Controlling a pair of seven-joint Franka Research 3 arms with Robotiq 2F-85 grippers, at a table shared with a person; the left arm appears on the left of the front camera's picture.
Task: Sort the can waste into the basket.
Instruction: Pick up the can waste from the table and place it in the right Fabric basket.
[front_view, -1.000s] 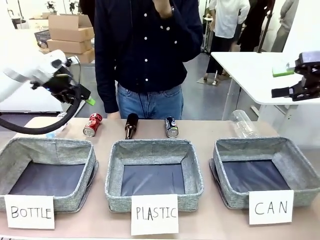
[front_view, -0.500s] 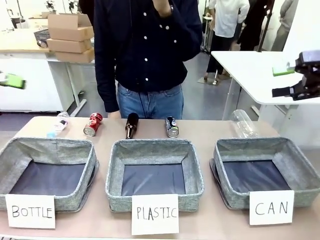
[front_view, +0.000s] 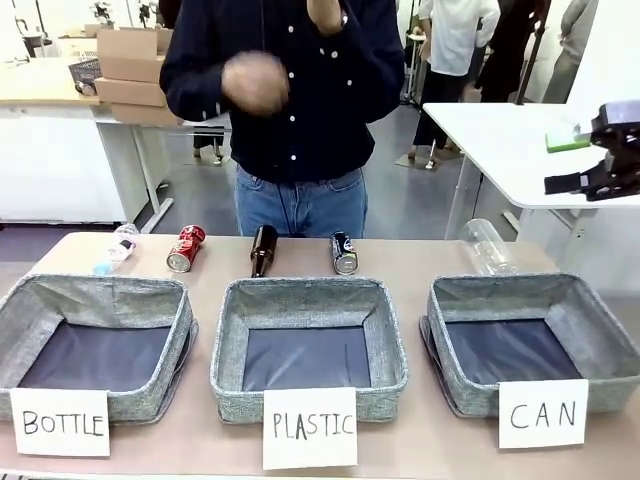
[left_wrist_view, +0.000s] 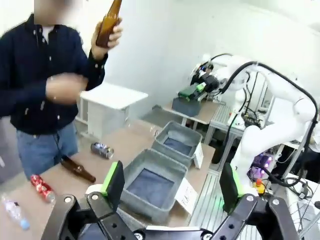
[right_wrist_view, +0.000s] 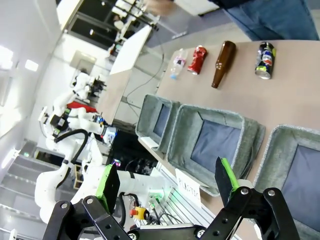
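Note:
A red can (front_view: 186, 248) and a dark can (front_view: 343, 253) lie on their sides along the table's far edge. The CAN basket (front_view: 590, 330) stands at the front right with nothing in it. My right gripper (front_view: 570, 162) hangs open high above the table's right end, well clear of the CAN basket. In the right wrist view its jaws (right_wrist_view: 167, 185) stand wide, with the red can (right_wrist_view: 198, 60) and dark can (right_wrist_view: 264, 53) well beyond them and the CAN basket (right_wrist_view: 280, 145) off to the right. My left gripper (left_wrist_view: 171, 185) is open and holds nothing, high off the table's left end, facing the red can (left_wrist_view: 41, 186), dark can (left_wrist_view: 102, 149) and CAN basket (left_wrist_view: 177, 145).
Between the cans lies a brown bottle (front_view: 262, 250). Clear plastic bottles rest at the far left (front_view: 113, 248) and far right (front_view: 487, 247). The BOTTLE basket (front_view: 30, 300) and PLASTIC basket (front_view: 228, 340) sit in front. The person (front_view: 290, 90) stands behind the table, holding up another brown bottle (left_wrist_view: 107, 25).
My left arm has pulled away to the left, out of the front view. The person's hand has come up in front of the chest. The right gripper has stayed put.

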